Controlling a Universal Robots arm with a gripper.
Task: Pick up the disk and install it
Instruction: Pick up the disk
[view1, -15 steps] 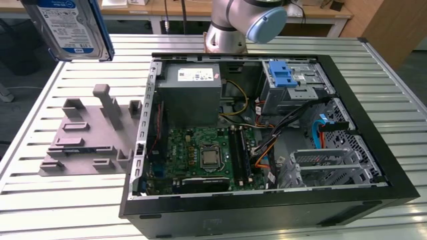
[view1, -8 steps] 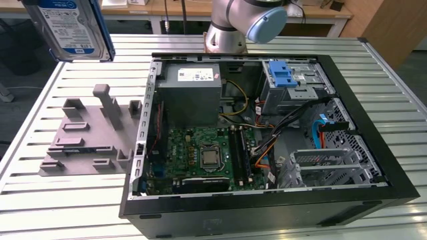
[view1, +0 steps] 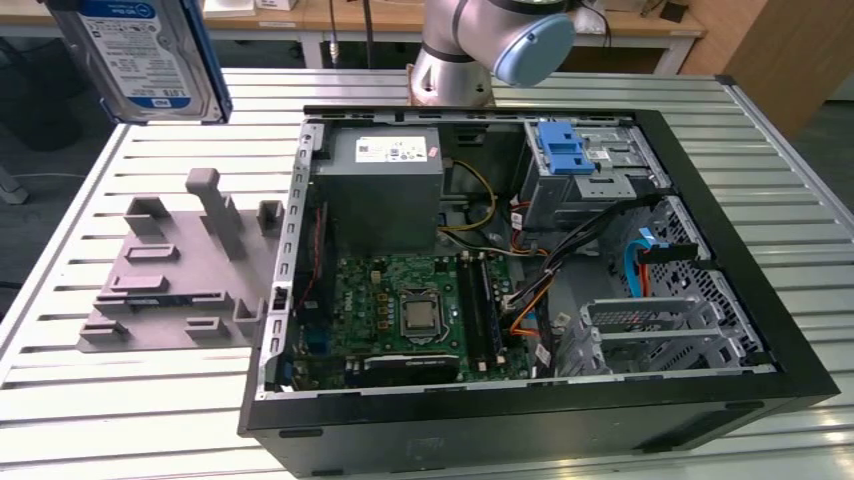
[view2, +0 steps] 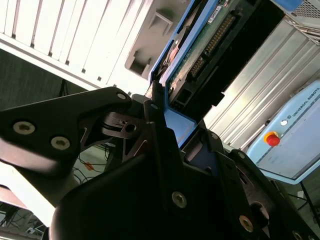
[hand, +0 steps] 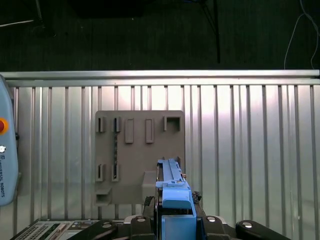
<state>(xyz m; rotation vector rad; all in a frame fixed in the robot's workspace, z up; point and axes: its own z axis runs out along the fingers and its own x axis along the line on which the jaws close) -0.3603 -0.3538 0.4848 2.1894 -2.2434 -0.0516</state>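
1. Exterior view: the flat rectangular silver disk (view1: 144, 55), with its white-and-blue label facing out and a blue plastic rail frame round it, hangs in the air at the exterior view's left. It is over the slatted metal surface (view1: 120, 400) and well apart from the open black tower computer case (view1: 534, 420). One grey plastic fixture plate (view1: 167, 275) lies just beside the case. Inside the case sit one bare blue plastic latch (view1: 571, 150) on the drive cage and one larger grey metal box (view1: 387, 165).
2. Second wrist view: the black metal claw (view2: 170, 120) is clamped on the disk's blue rail frame, a finger on either side. The green circuit underside (view2: 200, 55) shows beyond. One pale blue control pendant (view2: 292, 140) stands off to the side.
3. First wrist view: the disk (hand: 172, 192) stands edge-on out of the claw (hand: 175, 220), with the fixture plate (hand: 130, 150) beyond it.
4. Handling, as a judgement: one disk, one claw. The disk looks stiff, dense for its size, smooth-sided and sensitive to knocks. The rail frame's edges are the sound hold, not the bare circuit board or connector.
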